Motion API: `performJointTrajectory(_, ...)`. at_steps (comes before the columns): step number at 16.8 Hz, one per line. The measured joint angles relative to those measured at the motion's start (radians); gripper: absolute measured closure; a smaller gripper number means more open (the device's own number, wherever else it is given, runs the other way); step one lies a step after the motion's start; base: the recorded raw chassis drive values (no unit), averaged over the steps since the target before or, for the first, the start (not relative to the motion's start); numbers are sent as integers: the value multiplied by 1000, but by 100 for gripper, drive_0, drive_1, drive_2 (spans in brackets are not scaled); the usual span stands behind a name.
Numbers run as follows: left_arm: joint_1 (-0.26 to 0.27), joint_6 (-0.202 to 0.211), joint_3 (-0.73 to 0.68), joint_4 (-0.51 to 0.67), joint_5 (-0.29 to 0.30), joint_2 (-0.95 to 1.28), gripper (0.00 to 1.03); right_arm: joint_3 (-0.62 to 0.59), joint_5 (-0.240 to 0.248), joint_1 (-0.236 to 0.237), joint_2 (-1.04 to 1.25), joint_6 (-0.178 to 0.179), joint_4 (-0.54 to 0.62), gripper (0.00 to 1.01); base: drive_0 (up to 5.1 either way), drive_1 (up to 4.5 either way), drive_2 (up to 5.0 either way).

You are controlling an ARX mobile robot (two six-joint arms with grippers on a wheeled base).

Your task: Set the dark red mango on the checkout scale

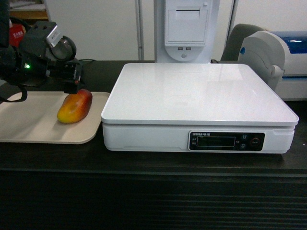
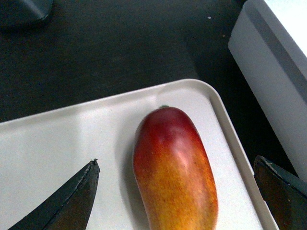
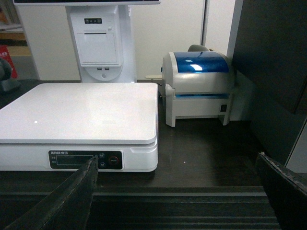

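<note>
L gripper (image 1: 72,81) held spread wide just above mango (image 1: 75,106), fingers (image 2: 67,201) seen either side of fruit w/o touching. Mango laid lengthwise on beige tray (image 1: 29,129), red end toward rear, orange-yellow end nearer camera. Scale (image 1: 199,103) set to gripper's right, just beside tray edge, platform bare, dark display panel on front. Both placed on checkout (image 1: 153,165) w/ ribbed black front. R gripper (image 3: 177,191) held open low in front of counter, scale ahead-left of it, blue-lidded printer (image 3: 199,86) ahead.
</note>
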Motion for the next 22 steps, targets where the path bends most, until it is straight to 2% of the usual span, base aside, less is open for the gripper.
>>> performJointTrajectory(4, -8, 5, 111, -55, -11, 75, 5, 0, 0, 0, 0, 0, 0, 3, 0, 0, 0)
performJointTrajectory(11, 9, 2, 198, -118, -30, 199, 5, 0, 0, 0, 0, 0, 0, 3, 0, 0, 0)
performJointTrajectory(15, 15, -30, 248, -184, -3, 244, 5, 0, 0, 0, 0, 0, 0, 3, 0, 0, 0)
performJointTrajectory(16, 15, -50, 260, -215, 9, 254, 5, 0, 0, 0, 0, 0, 0, 3, 0, 0, 0)
performJointTrajectory(20, 15, -81, 265, -245, 24, 260, 40, 0, 0, 0, 0, 0, 0, 3, 0, 0, 0)
performJointTrajectory(22, 15, -83, 265, -259, 31, 253, 43, 0, 0, 0, 0, 0, 0, 3, 0, 0, 0)
